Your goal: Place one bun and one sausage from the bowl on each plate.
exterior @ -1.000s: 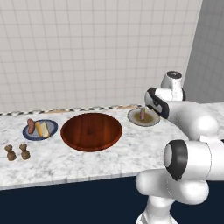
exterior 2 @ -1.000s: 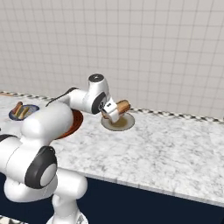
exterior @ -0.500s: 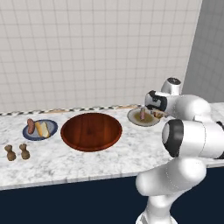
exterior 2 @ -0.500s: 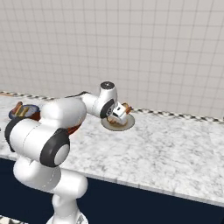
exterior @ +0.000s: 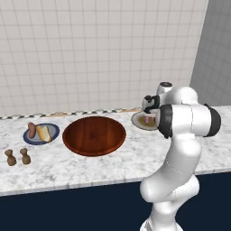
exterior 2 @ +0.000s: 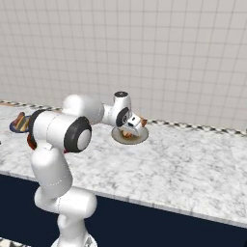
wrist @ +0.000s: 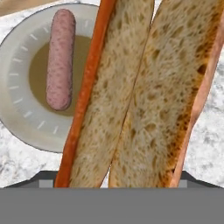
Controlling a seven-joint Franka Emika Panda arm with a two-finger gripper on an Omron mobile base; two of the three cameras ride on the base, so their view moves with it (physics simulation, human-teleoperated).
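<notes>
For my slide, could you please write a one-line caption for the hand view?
A split bun held in the gripper, close above the beige plate, where a pink sausage already lies.

On the tabletop [exterior: 90,169] the bowl [exterior: 94,135] sits in the middle. Left of it a plate [exterior: 53,132] carries a sausage [exterior: 31,130] and a bun [exterior: 43,133] side by side. Two shakers [exterior: 17,157] stand nearer, at far left. Right of the bowl, another plate [wrist: 17,109] holds a sausage [wrist: 60,59], with a bun [wrist: 144,96] above it.

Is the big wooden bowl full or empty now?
Empty: the bowl shows only bare wood inside, seen from the left base view.
</notes>
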